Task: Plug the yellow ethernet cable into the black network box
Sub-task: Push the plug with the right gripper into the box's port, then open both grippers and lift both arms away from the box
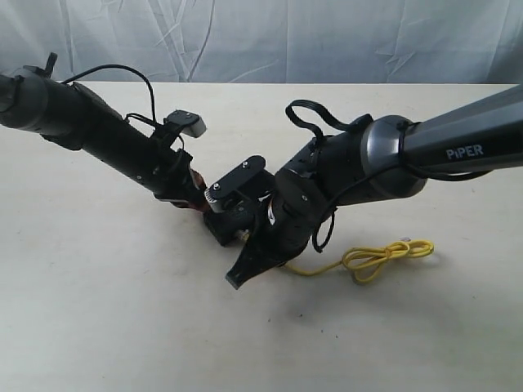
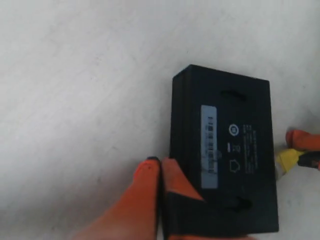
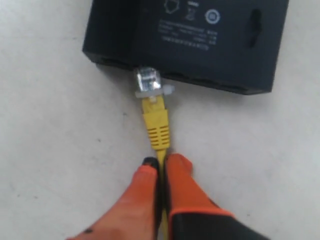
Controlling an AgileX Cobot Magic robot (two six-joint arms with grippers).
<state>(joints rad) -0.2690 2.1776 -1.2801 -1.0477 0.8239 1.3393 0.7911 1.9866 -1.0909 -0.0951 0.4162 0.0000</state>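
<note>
The black network box lies flat, white label strip up, under both arms in the exterior view. My left gripper is shut with nothing between its orange fingers. It presses against one corner of the box. My right gripper is shut on the yellow ethernet cable, just behind the yellow boot. The clear plug touches the box's port side; I cannot tell how far in it sits. The rest of the cable trails right into a knotted loop.
The table is a plain cream surface with a white cloth backdrop behind it. Both arms cross over the middle, hiding most of the box in the exterior view. The right gripper's orange fingertip shows beside the box in the left wrist view.
</note>
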